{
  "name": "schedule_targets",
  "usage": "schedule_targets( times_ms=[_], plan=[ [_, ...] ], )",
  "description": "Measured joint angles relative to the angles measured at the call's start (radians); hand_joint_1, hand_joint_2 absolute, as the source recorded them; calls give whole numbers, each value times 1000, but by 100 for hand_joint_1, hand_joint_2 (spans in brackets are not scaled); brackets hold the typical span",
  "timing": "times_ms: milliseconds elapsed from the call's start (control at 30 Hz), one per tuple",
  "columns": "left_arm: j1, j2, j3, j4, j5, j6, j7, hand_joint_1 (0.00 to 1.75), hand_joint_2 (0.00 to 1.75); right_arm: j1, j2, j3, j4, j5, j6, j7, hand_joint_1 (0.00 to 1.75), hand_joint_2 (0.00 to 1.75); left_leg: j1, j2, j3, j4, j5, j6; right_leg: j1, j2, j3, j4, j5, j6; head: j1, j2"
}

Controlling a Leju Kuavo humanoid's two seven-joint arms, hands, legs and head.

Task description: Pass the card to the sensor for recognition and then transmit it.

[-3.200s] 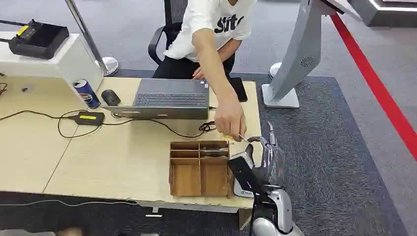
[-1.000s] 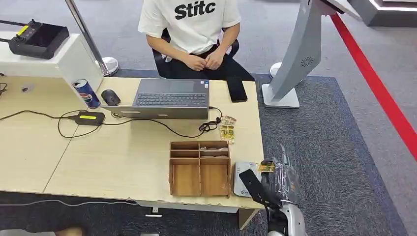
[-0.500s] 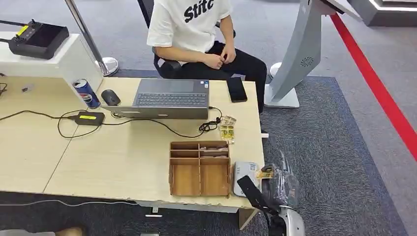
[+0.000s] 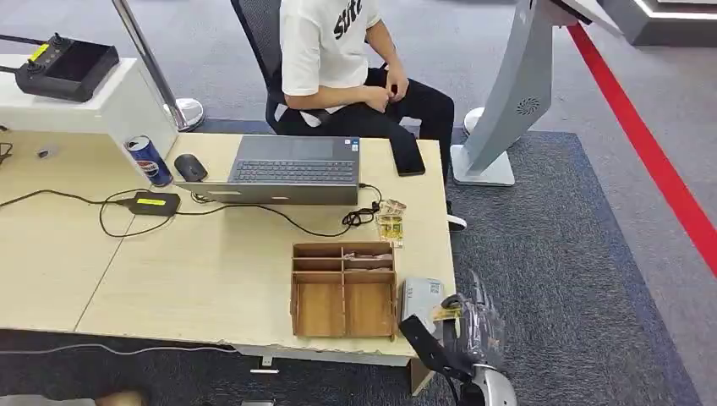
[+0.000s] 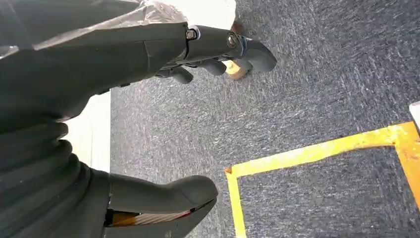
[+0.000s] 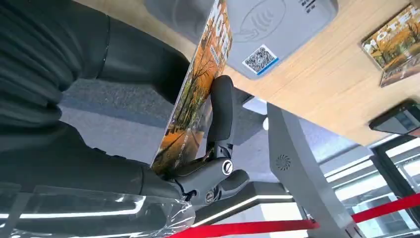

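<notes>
Right robot hand [image 6: 188,124] is pinching the card [image 6: 195,94] on edge just beside the sensor [image 4: 420,298] at the bench's [image 4: 211,262] near right corner; thin grip risking slipping, or missing the reader; left robot hand [image 5: 148,99] hanging, spread

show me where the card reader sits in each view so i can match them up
Head view: the card reader lies at the table's near right corner, right of the wooden organizer.
Left wrist view: it is not in this picture.
Right wrist view: the reader is the grey box with a QR sticker along the upper edge.
Shared landmark: the card held in the right hand, next to the reader in both views.
</notes>
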Motion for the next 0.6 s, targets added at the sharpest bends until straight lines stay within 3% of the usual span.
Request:
schedule_targets(
  times_ms=[600],
  plan=[
    [-2, 3, 0, 0, -4, 0, 3, 0, 175, -2, 2, 27, 18, -4, 1, 0, 175, 175, 0, 0, 0, 0, 0, 0, 0, 0, 0, 0, 0, 0, 0, 0]
  ],
)
